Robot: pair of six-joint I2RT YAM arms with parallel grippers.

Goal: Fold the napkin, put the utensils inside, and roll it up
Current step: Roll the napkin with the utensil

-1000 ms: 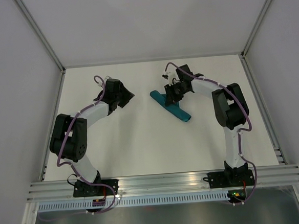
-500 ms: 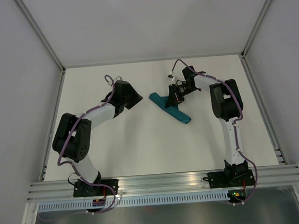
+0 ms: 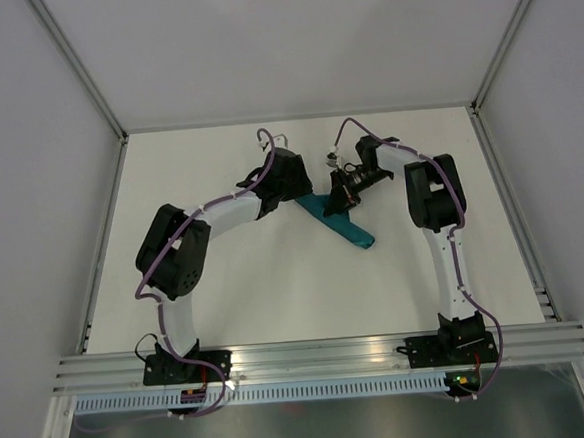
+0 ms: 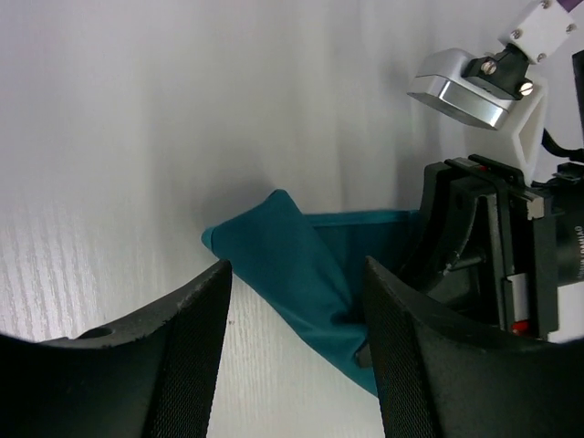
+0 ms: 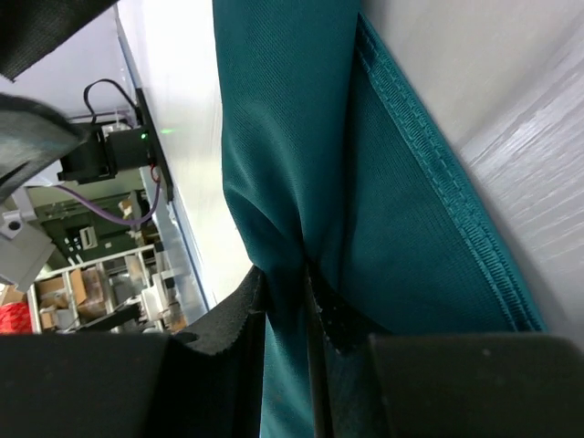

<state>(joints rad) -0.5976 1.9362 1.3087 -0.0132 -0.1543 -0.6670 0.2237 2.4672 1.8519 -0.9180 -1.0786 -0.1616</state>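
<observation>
From where I stood, the left arm stretched across the white table [image 3: 226,284] toward its middle. The left gripper [image 3: 302,188] hung just beside the far-left end of the napkin [image 3: 345,225], with its jaws well apart and nothing between them. Through its wrist camera, the two dark fingers [image 4: 182,356] framed a pointed teal corner of the cloth lying flat on the tabletop.

The napkin itself lay as a narrow, bunched teal strip running diagonally from the middle of the table down toward the right.

To the right, the right gripper [image 3: 337,204] pressed down on the strip's upper part. Its pads [image 5: 228,319] were closed tight on a pinched fold of the cloth, and the hemmed edge ran alongside.
</observation>
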